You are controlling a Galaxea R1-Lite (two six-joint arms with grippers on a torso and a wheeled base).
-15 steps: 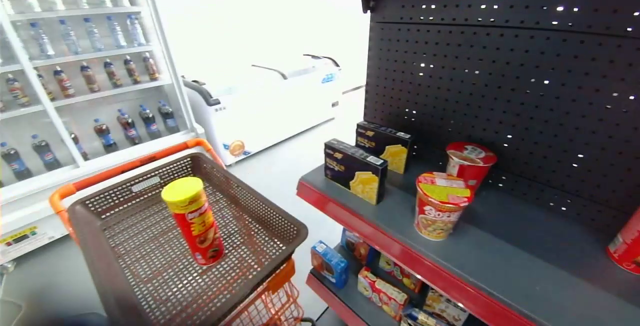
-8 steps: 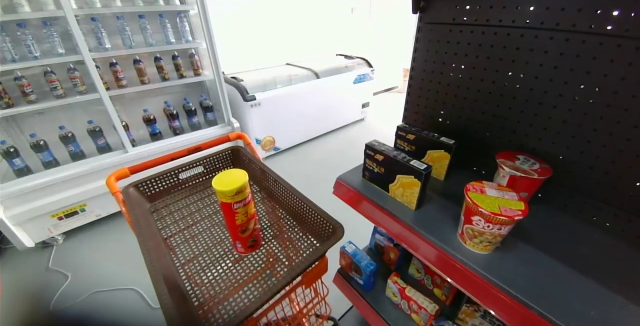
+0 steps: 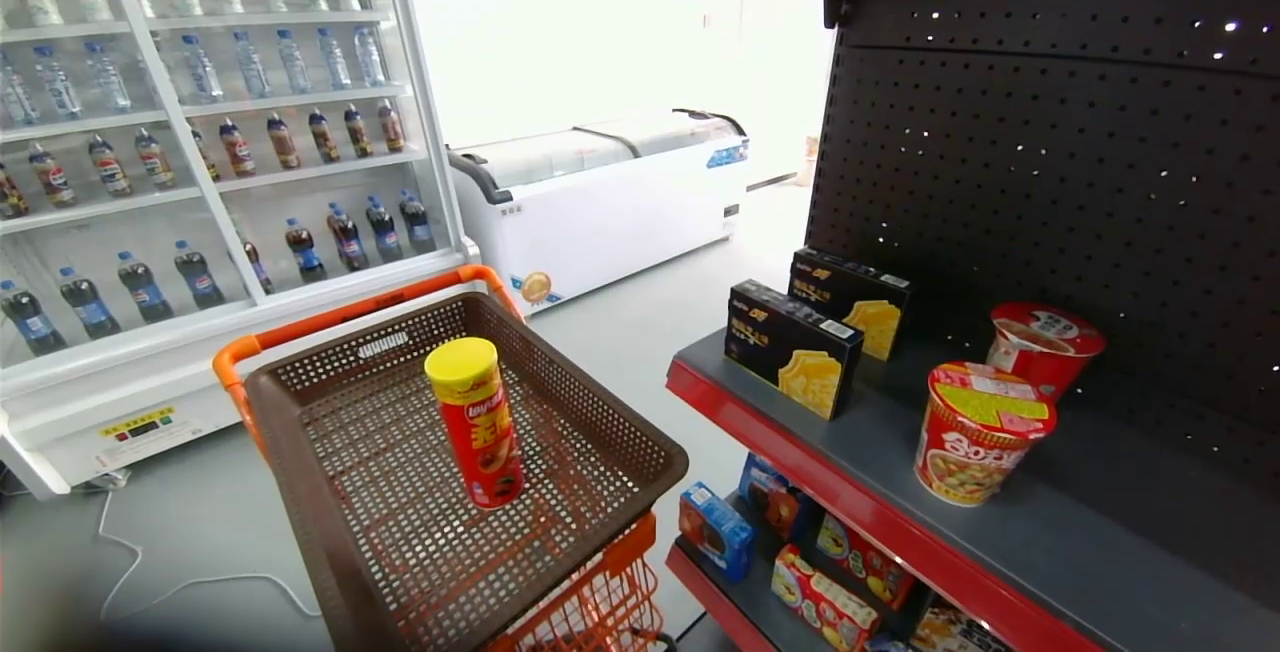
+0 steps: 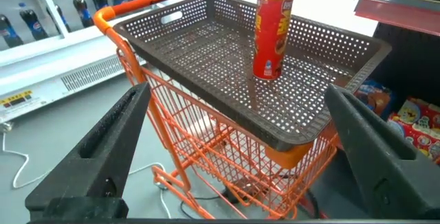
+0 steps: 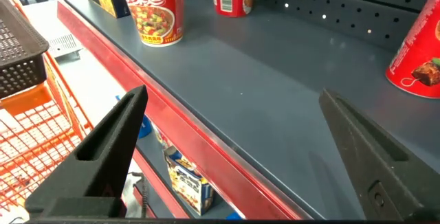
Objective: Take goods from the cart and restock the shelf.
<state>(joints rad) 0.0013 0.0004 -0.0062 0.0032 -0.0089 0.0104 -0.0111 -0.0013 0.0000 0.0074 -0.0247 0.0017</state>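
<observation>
shelf [image 3: 1010, 532] holds 2 noodle cups [image 3: 975, 432]; can [image 3: 476, 424] stands in cart [image 3: 655, 455].

cart basket [image 3: 610, 437] before left pincer [image 4: 237, 97], shelf [image 5: 275, 114] under right pincer [image 5: 234, 97]
the can [image 4: 273, 31] stands upright in the basket, just ahead of the left pincer; on the shelf, two noodle cups [image 3: 975, 432] stand beyond the right pincer, with two boxes [image 3: 795, 347] farther to their left.

Bright, far wall [image 3: 560, 22] blown white — edges bowed, soft shadows
</observation>
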